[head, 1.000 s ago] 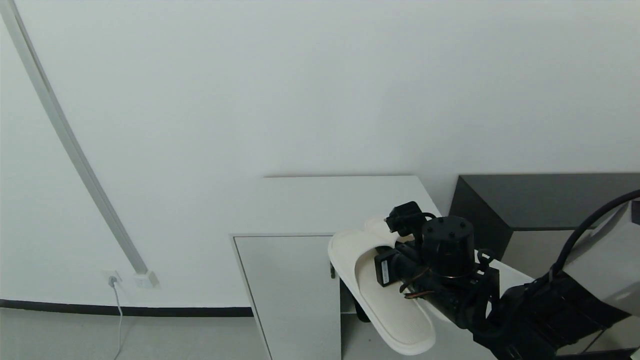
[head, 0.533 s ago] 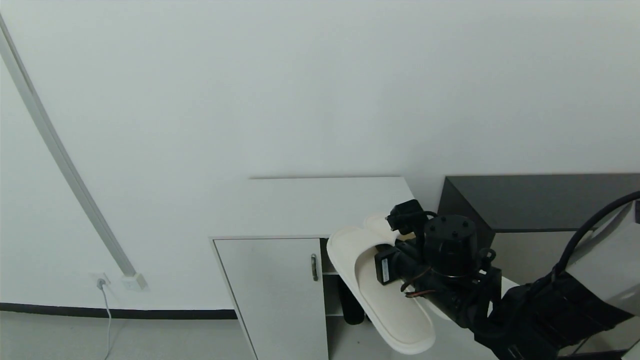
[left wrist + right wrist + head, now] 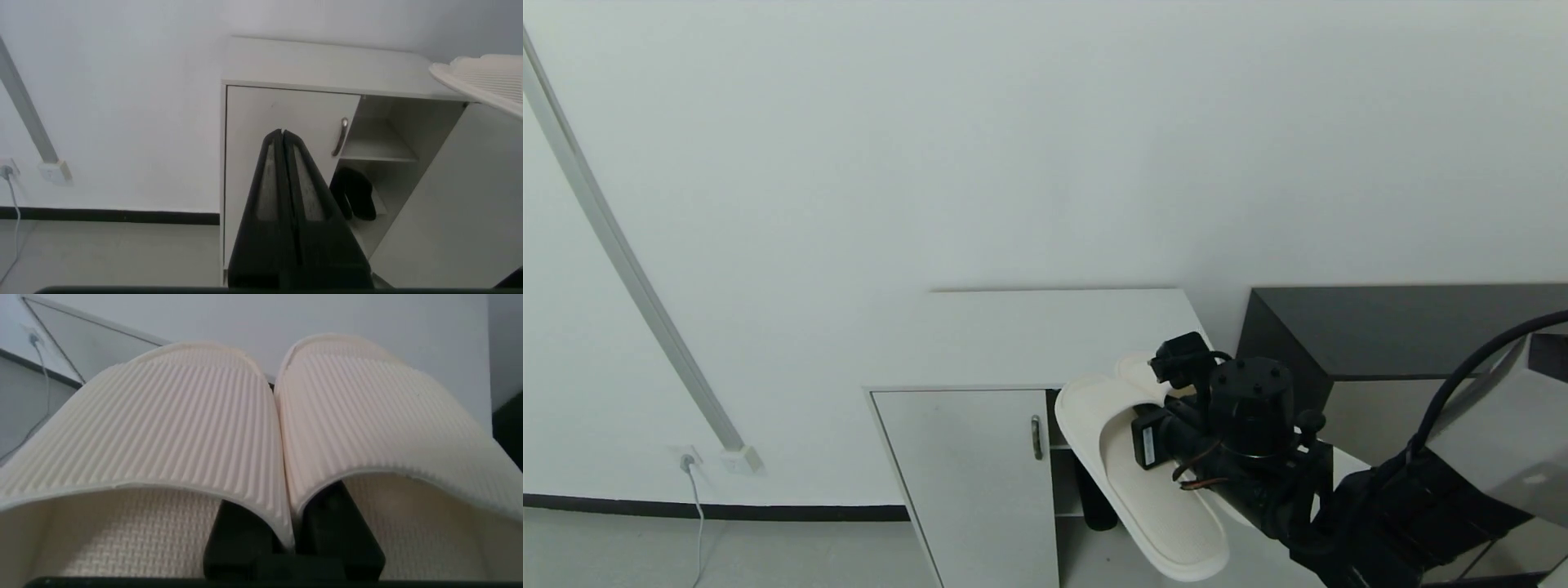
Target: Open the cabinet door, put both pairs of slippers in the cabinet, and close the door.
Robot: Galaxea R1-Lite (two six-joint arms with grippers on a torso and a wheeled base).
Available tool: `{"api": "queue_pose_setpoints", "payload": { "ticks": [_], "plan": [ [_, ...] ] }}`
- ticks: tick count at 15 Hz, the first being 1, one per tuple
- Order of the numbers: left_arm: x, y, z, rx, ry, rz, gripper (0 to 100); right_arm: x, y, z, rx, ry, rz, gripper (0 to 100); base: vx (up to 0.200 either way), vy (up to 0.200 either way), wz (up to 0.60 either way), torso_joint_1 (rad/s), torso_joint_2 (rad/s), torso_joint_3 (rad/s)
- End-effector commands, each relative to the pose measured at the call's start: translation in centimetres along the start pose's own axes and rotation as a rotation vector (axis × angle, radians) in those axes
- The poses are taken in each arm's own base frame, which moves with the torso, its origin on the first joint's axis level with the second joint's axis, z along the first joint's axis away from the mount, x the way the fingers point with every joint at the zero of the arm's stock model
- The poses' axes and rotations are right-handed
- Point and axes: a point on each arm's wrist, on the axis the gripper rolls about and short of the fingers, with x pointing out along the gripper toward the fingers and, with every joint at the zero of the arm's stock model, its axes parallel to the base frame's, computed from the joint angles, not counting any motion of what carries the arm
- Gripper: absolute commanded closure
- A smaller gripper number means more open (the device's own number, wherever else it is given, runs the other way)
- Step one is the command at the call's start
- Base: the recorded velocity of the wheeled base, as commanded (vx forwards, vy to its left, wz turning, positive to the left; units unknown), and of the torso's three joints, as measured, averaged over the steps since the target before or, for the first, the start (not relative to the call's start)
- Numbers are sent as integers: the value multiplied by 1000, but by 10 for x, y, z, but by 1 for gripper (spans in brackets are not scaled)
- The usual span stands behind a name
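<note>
Right gripper [image 3: 1170,402] pinches the cream slippers [image 3: 1164,510] as a pair. In the right wrist view its dark fingers [image 3: 245,539] sit under the two ribbed straps and clamp the inner strap walls together, one slipper on each side. The pair hangs in the air, soles tilted, in front of the white cabinet [image 3: 1054,335] at its open right half, toes overlapping the cabinet's top edge in the head view. The cabinet's left door [image 3: 972,482] is closed, and its metal handle [image 3: 1036,437] is upright at the inner edge. The right door [image 3: 445,212] is swung open. Inside is a shelf [image 3: 372,151], with a dark item [image 3: 355,192] on the bottom below it; can't tell exactly what it is. Left gripper [image 3: 283,143] has its fingers pressed together and holds nothing, low, facing the closed door, well apart from it. A black cabinet [image 3: 1405,327] stands just beside the white one. A wall socket [image 3: 739,460] sits at the foot of a slanted conduit [image 3: 621,245].
</note>
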Motion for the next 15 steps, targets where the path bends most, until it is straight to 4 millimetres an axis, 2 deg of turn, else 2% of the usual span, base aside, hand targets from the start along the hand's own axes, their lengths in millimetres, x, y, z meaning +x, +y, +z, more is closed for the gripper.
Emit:
{"api": "queue_pose_setpoints", "payload": {
  "ticks": [1, 8, 15],
  "plan": [
    [0, 0, 0, 0, 0, 1, 100, 2, 0, -3, -2, 8, -2, 100, 0, 0, 0, 0, 0, 0],
    [0, 0, 0, 0, 0, 0, 100, 3, -1, -8, -6, 23, -5, 100, 0, 0, 0, -138, 311, 174],
    [0, 0, 0, 0, 0, 1, 100, 9, -2, -18, -10, 51, -12, 100, 0, 0, 0, -178, 415, 228]
  ]
}}
